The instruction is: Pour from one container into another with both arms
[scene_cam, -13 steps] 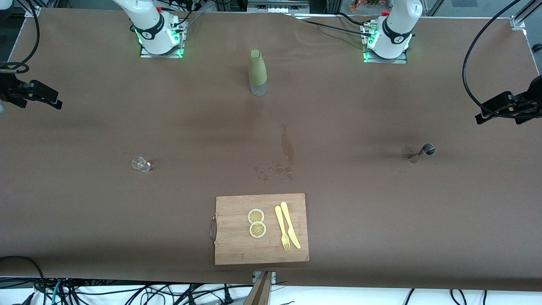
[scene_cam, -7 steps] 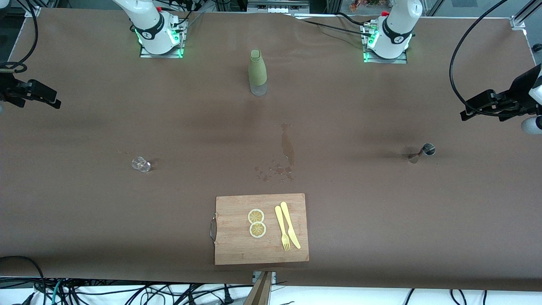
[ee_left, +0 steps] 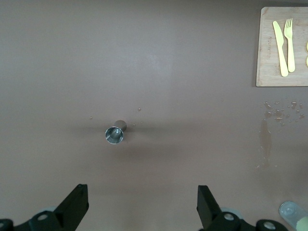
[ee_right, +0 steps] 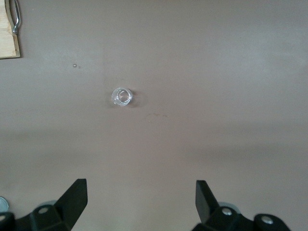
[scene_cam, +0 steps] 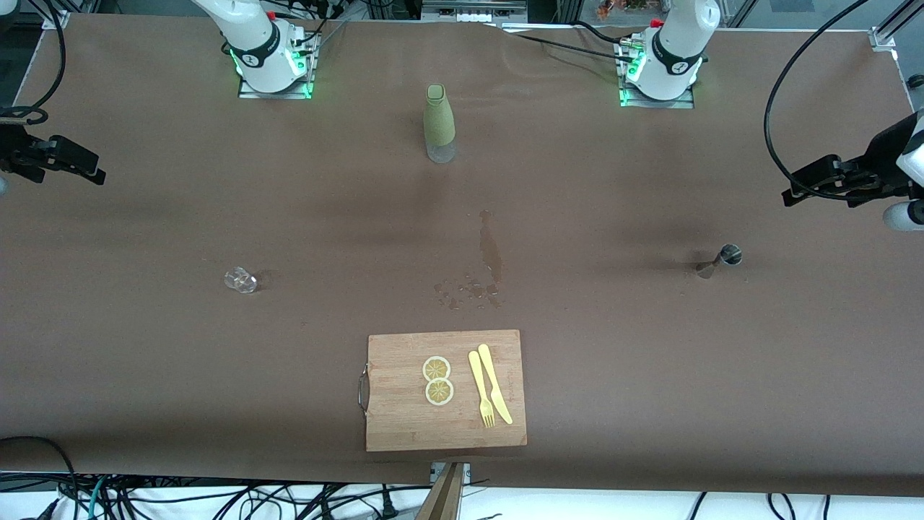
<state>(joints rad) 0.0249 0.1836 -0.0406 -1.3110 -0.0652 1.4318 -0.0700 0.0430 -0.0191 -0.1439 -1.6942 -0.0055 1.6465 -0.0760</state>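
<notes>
A small metal jigger (scene_cam: 725, 257) (ee_left: 114, 134) stands on the brown table toward the left arm's end. A small clear glass (scene_cam: 240, 279) (ee_right: 121, 96) sits toward the right arm's end. A green-sleeved bottle (scene_cam: 439, 123) stands between the two arm bases. My left gripper (scene_cam: 803, 189) (ee_left: 141, 204) hangs high in the air near the table's end, open and empty, with the jigger below it. My right gripper (scene_cam: 85, 167) (ee_right: 139, 199) hangs high over the other end, also open and empty, with the glass below it.
A wooden cutting board (scene_cam: 404, 419) lies near the front edge, carrying two lemon slices (scene_cam: 437, 380), a yellow fork (scene_cam: 481, 390) and a yellow knife (scene_cam: 495, 383). A wet spill (scene_cam: 488, 260) marks the table between the board and the bottle.
The left gripper has moved inward from the table's end toward the jigger's side. The right gripper has barely shifted. Nothing on the table has moved.
</notes>
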